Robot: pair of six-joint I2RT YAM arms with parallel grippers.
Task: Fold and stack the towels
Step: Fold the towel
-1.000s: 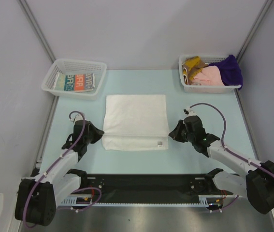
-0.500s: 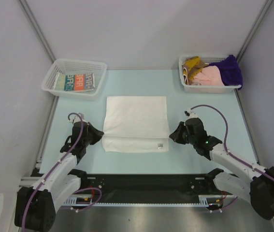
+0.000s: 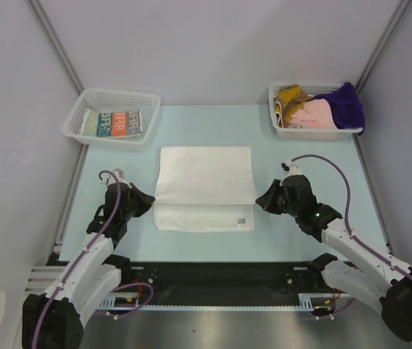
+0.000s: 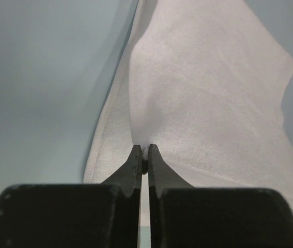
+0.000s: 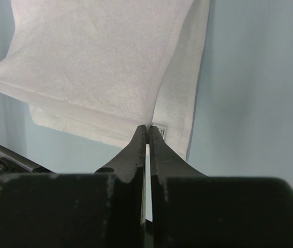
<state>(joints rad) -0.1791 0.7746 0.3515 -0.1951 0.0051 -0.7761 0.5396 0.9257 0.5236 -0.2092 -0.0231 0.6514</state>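
1. The pale blue table [image 3: 300,240] carries everything. Both arms are bolted at its near edge.
2. The white towel [image 3: 204,182] lies in the middle of the table, between the two arms. It is doubled over. The upper layer covers the far part, and a strip of the lower layer shows along the near side.
3. The left arm [image 3: 93,243] reaches from the near left corner to the towel's left edge. The right arm [image 3: 351,243] reaches from the near right corner to its right edge.
4. The left basket [image 3: 75,120], of white mesh, stands at the far left of the table. The right basket [image 3: 314,133] stands at the far right. Both are well apart from the white towel.
5. An orange-teal-white print towel [image 3: 115,122] lies flat and folded in the left basket.
6. In the right basket a purple towel [image 3: 344,105] spills over the right rim. A pink towel [image 3: 314,113] lies beside it on the left, and a mustard towel [image 3: 289,94] is bunched at the far left corner.
7. The left gripper [image 4: 142,150] is pinched tight on the near left corner of the white towel's upper layer. The cloth rises in a soft ridge to its tips.
8. The right gripper [image 5: 147,128] is likewise closed on the near right corner of that layer, with the lower layer showing just beyond it.
9. A small label [image 3: 240,220] sits on the near strip, close to the towel's near right corner.
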